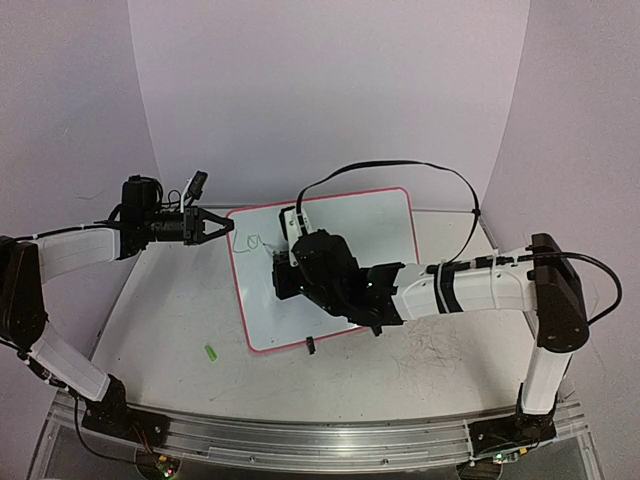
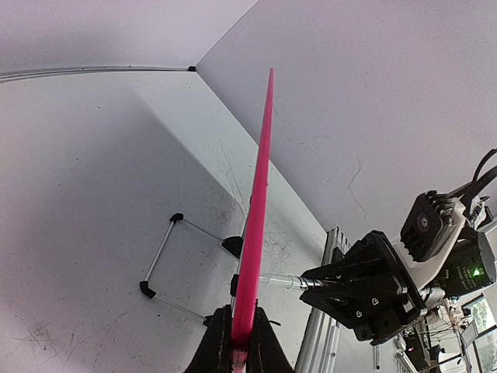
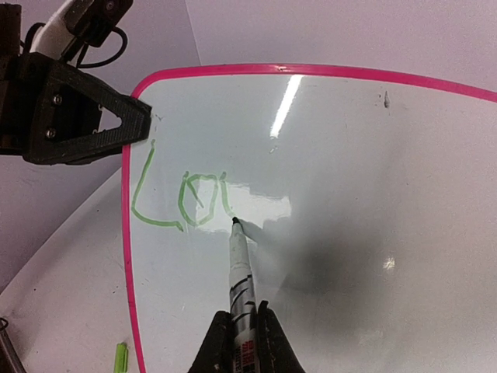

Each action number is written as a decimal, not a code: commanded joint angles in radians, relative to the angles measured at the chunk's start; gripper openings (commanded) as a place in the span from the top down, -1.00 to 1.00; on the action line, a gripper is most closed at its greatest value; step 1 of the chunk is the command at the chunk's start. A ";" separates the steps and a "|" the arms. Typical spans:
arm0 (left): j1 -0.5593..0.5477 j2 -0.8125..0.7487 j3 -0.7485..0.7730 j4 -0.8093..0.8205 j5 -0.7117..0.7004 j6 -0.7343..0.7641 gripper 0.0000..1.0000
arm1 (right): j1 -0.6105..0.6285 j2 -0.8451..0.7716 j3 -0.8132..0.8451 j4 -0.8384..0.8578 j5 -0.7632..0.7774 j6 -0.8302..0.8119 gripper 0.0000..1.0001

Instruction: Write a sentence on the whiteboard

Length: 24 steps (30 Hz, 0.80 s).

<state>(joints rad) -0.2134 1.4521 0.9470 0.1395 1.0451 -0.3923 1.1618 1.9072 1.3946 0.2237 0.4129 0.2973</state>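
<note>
The whiteboard with its pink rim stands tilted on the table. My left gripper is shut on its left rim. The left wrist view has the rim edge-on, pinched between the two fingers of the left gripper. My right gripper is shut on a marker. The marker's tip touches the whiteboard at the end of the sentence. The sentence reads as green "Lo" plus one more stroke, near the board's upper left corner. From above, the right gripper covers part of the board.
A small green cap lies on the table left of the board's lower corner. A wire stand with black feet props the board from behind. An aluminium rail runs along the near edge. White walls close in the back and sides.
</note>
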 commanded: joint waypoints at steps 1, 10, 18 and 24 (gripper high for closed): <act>0.000 -0.047 0.005 0.020 0.038 -0.032 0.88 | -0.007 -0.002 0.034 -0.011 0.054 -0.001 1.00; 0.000 -0.046 0.005 0.021 0.041 -0.033 0.88 | -0.023 0.005 0.057 -0.001 0.073 -0.005 1.00; 0.000 -0.049 0.004 0.020 0.040 -0.033 0.88 | -0.030 0.015 0.078 0.001 0.081 -0.016 1.00; 0.001 -0.049 0.006 0.021 0.039 -0.033 0.88 | -0.010 -0.028 0.042 0.035 0.047 -0.044 1.00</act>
<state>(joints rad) -0.2134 1.4502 0.9470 0.1398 1.0462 -0.3923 1.1396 1.9083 1.4357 0.2211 0.4597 0.2870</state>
